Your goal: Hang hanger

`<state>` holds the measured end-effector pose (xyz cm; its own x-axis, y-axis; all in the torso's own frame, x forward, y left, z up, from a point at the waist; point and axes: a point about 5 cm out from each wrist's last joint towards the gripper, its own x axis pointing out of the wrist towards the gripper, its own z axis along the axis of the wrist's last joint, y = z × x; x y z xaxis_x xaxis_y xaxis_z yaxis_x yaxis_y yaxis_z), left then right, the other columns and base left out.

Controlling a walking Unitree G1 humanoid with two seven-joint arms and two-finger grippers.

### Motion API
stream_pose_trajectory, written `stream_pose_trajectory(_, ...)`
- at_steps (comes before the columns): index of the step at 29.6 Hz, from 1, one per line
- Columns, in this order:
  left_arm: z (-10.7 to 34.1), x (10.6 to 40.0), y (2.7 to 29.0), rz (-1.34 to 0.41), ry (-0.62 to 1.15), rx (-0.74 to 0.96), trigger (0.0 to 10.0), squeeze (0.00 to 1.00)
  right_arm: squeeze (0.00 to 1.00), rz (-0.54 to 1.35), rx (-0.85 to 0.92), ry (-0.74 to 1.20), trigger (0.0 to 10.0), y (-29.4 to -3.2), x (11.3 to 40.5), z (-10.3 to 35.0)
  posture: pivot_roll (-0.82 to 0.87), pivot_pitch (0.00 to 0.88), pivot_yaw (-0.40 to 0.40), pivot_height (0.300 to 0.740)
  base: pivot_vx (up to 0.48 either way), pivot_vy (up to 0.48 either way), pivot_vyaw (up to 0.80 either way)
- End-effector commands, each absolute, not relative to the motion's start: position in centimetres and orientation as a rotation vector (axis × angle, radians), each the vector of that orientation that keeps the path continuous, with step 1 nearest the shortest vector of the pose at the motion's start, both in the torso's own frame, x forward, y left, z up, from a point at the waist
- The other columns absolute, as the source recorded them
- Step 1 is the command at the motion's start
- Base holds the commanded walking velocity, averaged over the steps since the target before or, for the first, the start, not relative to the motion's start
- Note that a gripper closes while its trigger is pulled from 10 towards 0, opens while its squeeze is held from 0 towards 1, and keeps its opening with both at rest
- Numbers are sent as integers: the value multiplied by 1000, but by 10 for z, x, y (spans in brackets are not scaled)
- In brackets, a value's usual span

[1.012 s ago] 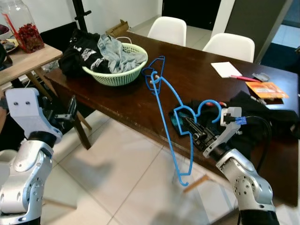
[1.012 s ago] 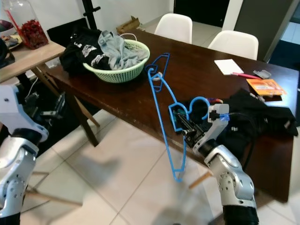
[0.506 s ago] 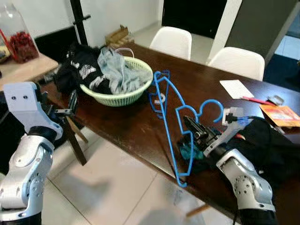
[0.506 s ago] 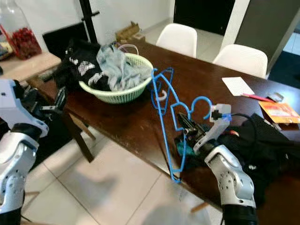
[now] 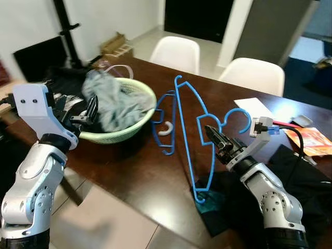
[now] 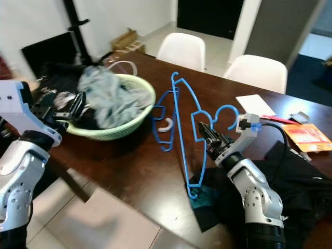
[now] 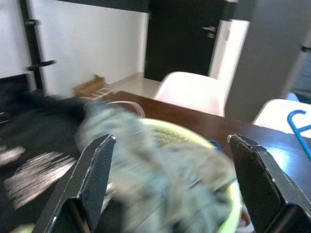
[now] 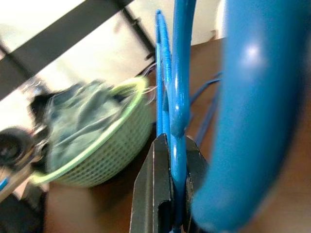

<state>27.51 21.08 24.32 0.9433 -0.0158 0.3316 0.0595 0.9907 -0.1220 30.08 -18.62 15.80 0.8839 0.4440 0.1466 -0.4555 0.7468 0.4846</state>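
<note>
Two right fingers [image 8: 160,194] pinch hanger [image 5: 199,119]; seemingly a second behind.

The right claw [image 5: 209,132] has lifted the blue hanger [image 5: 184,119] more upright; its lower end now over the table [image 5: 129,176].

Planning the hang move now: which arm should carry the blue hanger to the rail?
Right. The right gripper is shut on the blue hanger, holding it upright above the table. The left gripper is open, hovering by the green basket.

head stereo: down over table [image 5: 135,171] | wrists: close along fingers [image 7: 95,179] | shared: basket [image 6: 124,122]
</note>
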Motion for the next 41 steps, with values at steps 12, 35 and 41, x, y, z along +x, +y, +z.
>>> stream_pose_trajectory(12,239,275,254,317,-291,-119,10000,0,0,484,534,-5,10000,-187,301,155,43,81,1,740,104,0,0)
stream_pose_trajectory(35,204,275,270,525,-96,-315,10000,0,0,482,515,16,10000,-187,303,154,38,82,-7,740,0,0,0)
stream_pose_trajectory(41,212,287,281,477,-95,-270,10000,0,0,478,511,15,10000,-187,303,154,32,74,0,740,0,0,0)
